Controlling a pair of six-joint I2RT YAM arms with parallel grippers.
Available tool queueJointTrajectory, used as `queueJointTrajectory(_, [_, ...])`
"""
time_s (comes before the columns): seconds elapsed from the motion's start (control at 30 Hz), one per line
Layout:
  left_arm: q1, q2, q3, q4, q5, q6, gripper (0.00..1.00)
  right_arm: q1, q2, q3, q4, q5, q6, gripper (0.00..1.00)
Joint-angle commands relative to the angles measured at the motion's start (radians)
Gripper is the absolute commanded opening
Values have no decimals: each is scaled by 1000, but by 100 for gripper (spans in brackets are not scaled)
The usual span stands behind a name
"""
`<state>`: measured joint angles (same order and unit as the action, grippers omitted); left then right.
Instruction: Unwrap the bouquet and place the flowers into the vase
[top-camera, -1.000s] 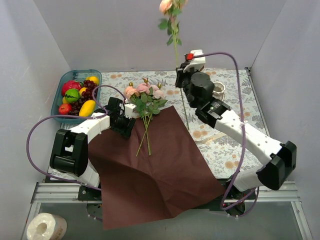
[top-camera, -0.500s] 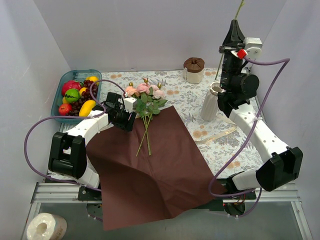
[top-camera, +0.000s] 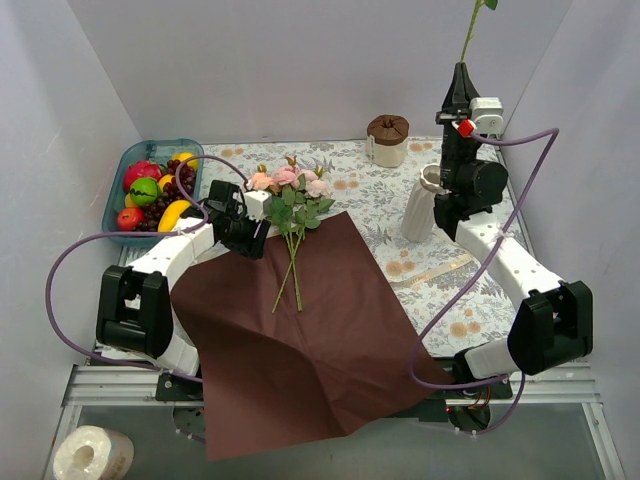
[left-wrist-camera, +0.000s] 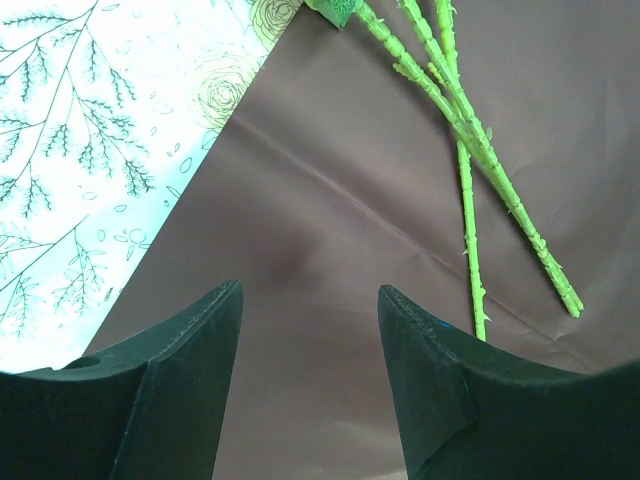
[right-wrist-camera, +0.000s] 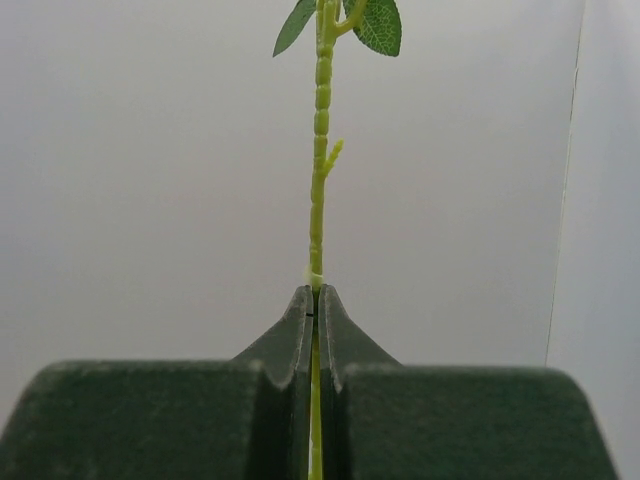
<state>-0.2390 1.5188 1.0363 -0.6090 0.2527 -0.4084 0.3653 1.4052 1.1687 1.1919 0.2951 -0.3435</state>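
Swinging right from mid-table, the right arm now stands tall at the far right of the table, and the right gripper (top-camera: 460, 78) points up at a slant beside the vase (top-camera: 419, 207). Its fingers are pressed tight on one stem (right-wrist-camera: 318, 180), which rises past two leaves and out of the top of the shot, bloom unseen. The lower end runs down behind the wrist, so I cannot tell whether the tip has found the neck.

Over on the left, the left gripper (left-wrist-camera: 310, 330) hovers with its fingers spread and nothing between them, low over the paper (top-camera: 300, 340). That sheet lies flat and open, with the other flowers (top-camera: 290, 195) resting across its far edge, well apart from the vase.

So the step looks like feeding this stem in. That neck is narrow, so the tip should sit dead over the opening before any descent. Bring the stem plumb and come down straight and slow. Let go only once plenty of stem is inside, or the top-heavy flower may tip out. The wrist is close to the vase, and a nudge could topple it.
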Motion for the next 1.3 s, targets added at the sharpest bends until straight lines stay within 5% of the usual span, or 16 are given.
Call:
queueJointTrajectory(0.0, [12,-68,34,-17,22,6,56,-11,5,-27,135,-7,-6,1])
queueJointTrajectory(0.43, [81,-25,64,-29,69,-50,73,-14,18,-178,199,27,47,1])
queueJointTrajectory(0.97, [110,-34,76,-11,88,-64,75,-15,-124,-437,155,68,159,1])
queueJointTrajectory(1.07, [110,-39,79,-14,91,-67,75,-15,-159,-414,65,59,153,16])
queueJointTrajectory(1.13, [110,-42,80,-12,91,-67,75,-14,-186,-388,-35,55,153,37])
queueJointTrajectory(1.27, [110,-55,87,-14,89,-70,75,-14,-232,-322,-190,27,166,52])
